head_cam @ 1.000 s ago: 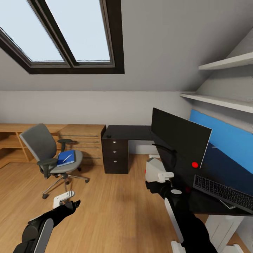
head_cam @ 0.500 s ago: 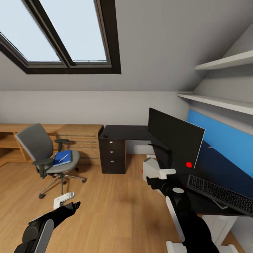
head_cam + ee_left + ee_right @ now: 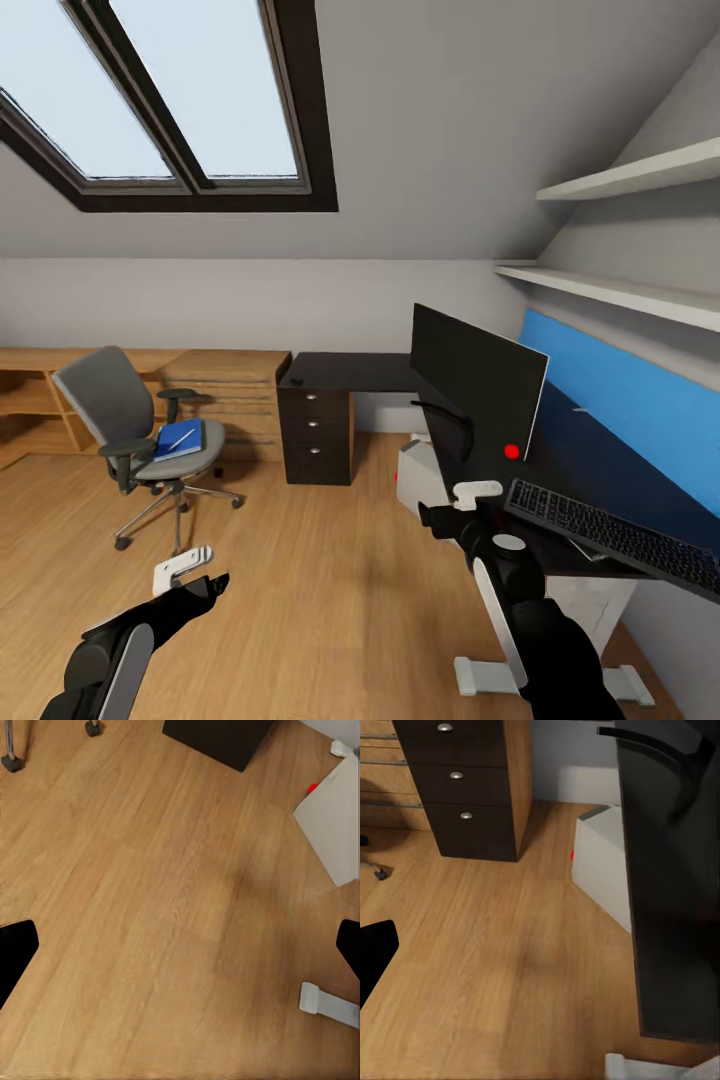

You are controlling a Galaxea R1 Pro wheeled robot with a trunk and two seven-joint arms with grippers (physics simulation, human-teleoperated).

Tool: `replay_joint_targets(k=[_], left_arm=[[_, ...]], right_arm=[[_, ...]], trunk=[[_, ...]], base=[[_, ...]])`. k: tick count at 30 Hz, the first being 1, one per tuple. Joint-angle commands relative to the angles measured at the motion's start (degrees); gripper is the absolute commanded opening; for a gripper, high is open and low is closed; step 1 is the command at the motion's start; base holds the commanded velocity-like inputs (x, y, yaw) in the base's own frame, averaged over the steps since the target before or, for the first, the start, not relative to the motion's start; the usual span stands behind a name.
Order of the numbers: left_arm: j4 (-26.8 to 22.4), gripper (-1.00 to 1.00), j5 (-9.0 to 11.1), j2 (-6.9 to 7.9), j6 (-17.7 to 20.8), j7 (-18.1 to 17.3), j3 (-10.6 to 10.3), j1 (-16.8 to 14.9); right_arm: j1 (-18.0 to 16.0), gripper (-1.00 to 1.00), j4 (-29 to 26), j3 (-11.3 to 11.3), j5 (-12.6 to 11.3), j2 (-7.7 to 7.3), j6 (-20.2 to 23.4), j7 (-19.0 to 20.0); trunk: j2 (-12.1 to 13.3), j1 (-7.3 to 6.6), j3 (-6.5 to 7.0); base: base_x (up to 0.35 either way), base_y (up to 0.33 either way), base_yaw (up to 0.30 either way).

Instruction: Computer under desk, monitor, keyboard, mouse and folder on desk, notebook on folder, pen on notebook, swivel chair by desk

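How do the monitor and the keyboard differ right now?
The monitor stands upright on its stand, while the keyboard lies flat near the desk front edge. The monitor is a plain black panel with a red dot; the keyboard shows rows of dark keys. Both are on the desk.

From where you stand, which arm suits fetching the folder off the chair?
Left, probably: the folder lies on the swivel chair on the left gripper side; the right gripper is by the desk.

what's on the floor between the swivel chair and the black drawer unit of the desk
In the head view, bare wooden floor lies between the swivel chair and the drawer unit; the wooden drawer chest stands behind that gap against the wall.
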Motion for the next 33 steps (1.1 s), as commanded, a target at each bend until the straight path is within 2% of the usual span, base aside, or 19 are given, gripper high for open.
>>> replay_joint_targets(k=[1, 8, 23, 33], left_arm=[[-0.1, 1.00, 0.6, 0.01, 0.3, 0.5, 0.0, 0.0], [-0.1, 1.00, 0.6, 0.05, 0.2, 0.6, 0.0, 0.0], [-0.2, 1.00, 0.6, 0.09, 0.2, 0.6, 0.1, 0.0], [-0.2, 1.00, 0.6, 0.09, 0.2, 0.6, 0.2, 0.0]], right_arm=[[0.0, 1.00, -0.1, 0.0, 0.1, -0.02, 0.3, -0.1], [0.0, 1.00, 0.0, -0.2, 0.0, -0.09, 0.3, -0.1], [0.0, 1.00, 0.0, -0.4, 0.0, -0.10, 0.2, -0.1], [0.0, 1.00, 0.1, -2.5, 0.1, -0.10, 0.2, -0.1]], trunk=[[-0.1, -0.02, -0.08], [-0.1, -0.02, -0.08], [-0.1, -0.02, -0.08], [-0.1, -0.02, -0.08]], base=[[-0.236, -0.218, 0.000], [-0.167, -0.279, 0.000], [-0.017, -0.336, 0.000], [0.000, -0.342, 0.000]])
